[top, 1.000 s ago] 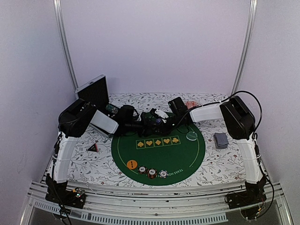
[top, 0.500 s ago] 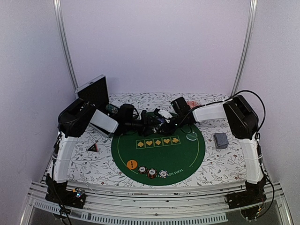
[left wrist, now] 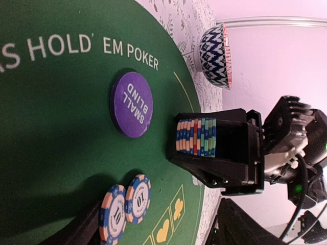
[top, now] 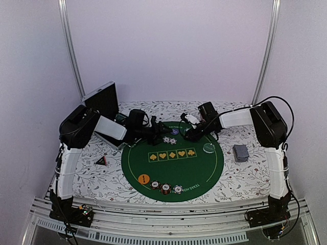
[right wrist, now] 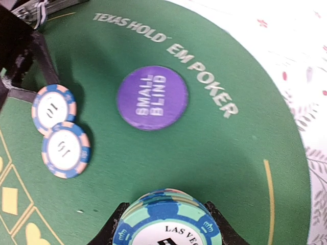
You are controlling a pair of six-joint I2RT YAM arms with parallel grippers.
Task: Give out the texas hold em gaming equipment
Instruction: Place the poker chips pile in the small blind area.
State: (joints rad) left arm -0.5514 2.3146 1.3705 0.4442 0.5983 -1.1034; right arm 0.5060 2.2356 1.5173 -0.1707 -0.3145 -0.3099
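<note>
Two blue-and-peach poker chips (left wrist: pixel 125 204) lie overlapping on the green mat (top: pixel 204 168), beside the purple small-blind disc (left wrist: pixel 132 103). My left gripper (top: pixel 156 133) is open just left of them, its dark fingers (left wrist: pixel 76 232) wide apart and holding nothing. Across the disc, my right gripper (right wrist: pixel 171 224) is shut on a stack of striped poker chips (left wrist: pixel 196 137). An orange disc (top: pixel 144 179) and three chips (top: pixel 166 188) sit at the mat's near edge. A pale disc (top: pixel 208 148), the card deck (top: pixel 240 152) and the dark triangular marker (top: pixel 101 161) lie apart from both grippers.
A patterned dish (left wrist: pixel 215 49) stands behind the mat at the back right. A dark open case (top: pixel 102 99) stands at the back left, close to my left arm. The flowered tablecloth (top: pixel 102 178) surrounds the mat.
My left gripper has opened and drawn back to the left, leaving the two blue chips on the mat. My right gripper has moved right with its chip stack.
</note>
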